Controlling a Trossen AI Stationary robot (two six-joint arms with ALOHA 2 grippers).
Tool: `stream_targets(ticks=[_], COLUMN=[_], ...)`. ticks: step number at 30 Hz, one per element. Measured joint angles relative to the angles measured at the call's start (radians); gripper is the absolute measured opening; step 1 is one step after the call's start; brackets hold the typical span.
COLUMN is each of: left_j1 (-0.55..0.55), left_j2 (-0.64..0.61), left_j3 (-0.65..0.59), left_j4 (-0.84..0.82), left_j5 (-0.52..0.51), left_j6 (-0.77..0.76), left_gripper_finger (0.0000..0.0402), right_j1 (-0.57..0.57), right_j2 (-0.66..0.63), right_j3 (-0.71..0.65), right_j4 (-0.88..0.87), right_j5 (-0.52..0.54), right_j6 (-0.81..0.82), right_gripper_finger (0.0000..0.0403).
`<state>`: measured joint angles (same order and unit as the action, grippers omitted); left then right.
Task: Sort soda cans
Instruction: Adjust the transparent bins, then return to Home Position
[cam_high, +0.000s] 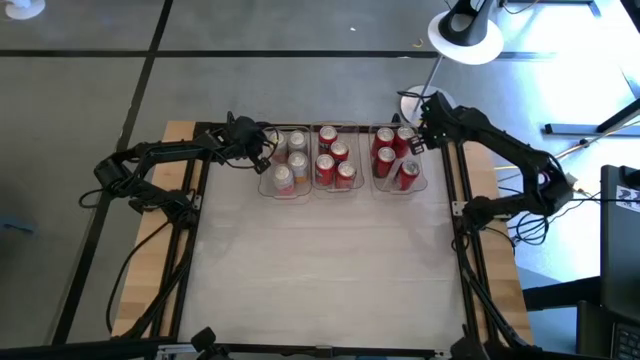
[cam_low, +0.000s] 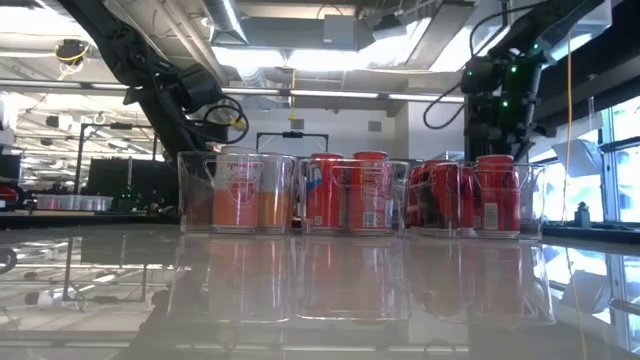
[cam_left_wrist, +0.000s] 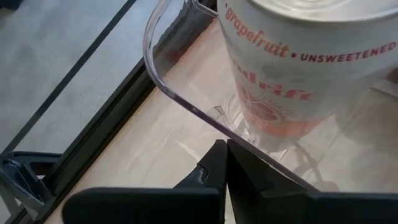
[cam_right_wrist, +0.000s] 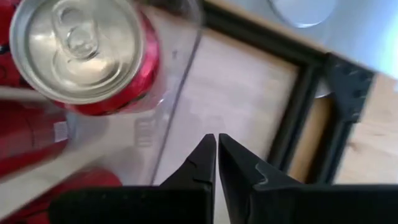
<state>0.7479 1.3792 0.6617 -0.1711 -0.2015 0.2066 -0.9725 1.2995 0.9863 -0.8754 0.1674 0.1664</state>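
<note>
Three clear bins stand in a row at the table's far edge. The left bin (cam_high: 288, 168) holds silver-white soda cans; one marked grapefruit (cam_left_wrist: 292, 68) stands upright just inside its wall. The middle bin (cam_high: 335, 160) and right bin (cam_high: 397, 162) hold red cans; one red can (cam_right_wrist: 81, 53) stands by the right bin's wall (cam_right_wrist: 180, 81). My left gripper (cam_left_wrist: 222, 149) is shut at the left bin's outer far-left corner (cam_high: 262, 152). My right gripper (cam_right_wrist: 217, 140) is shut, hanging above the white table top beside the right bin's far-right corner (cam_high: 425, 132). My left gripper's shut fingertips (cam_left_wrist: 214, 152) stand against the outside of the left bin's curved wall (cam_left_wrist: 186, 106), slanting down from the table's left. Whether they touch the wall, I cannot tell.
Black frame rails (cam_high: 458, 190) run along the table's sides and far edge. A white lamp (cam_high: 465, 30) stands beyond the far right corner. The white table top (cam_high: 320, 270) spreads bare in front of the bins.
</note>
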Motion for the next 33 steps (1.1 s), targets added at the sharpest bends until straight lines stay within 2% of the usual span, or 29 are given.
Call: stream_targets(ticks=[5, 9, 19, 33], left_j1=[0.0, 0.0, 0.0, 0.0], left_j2=[0.0, 0.0, 0.0, 0.0], left_j3=[0.0, 0.0, 0.0, 0.0], left_j4=[0.0, 0.0, 0.001, 0.003], left_j5=[0.001, 0.001, 0.001, 0.005], left_j6=[0.002, 0.003, 0.01, 0.005], left_gripper_finger=[0.0, 0.0, 0.0, 0.0], right_j1=[-0.003, -0.004, -0.005, 0.004], right_j2=[0.046, 0.097, 0.116, 0.13], right_j3=[0.0, -0.006, -0.104, -0.119], right_j4=[-0.035, -0.077, 0.029, 0.155], right_j5=[-0.11, -0.108, -0.214, -0.328], right_j6=[-0.01, -0.013, -0.013, 0.028], right_gripper_finger=[0.0019, 0.0019, 0.0019, 0.0019])
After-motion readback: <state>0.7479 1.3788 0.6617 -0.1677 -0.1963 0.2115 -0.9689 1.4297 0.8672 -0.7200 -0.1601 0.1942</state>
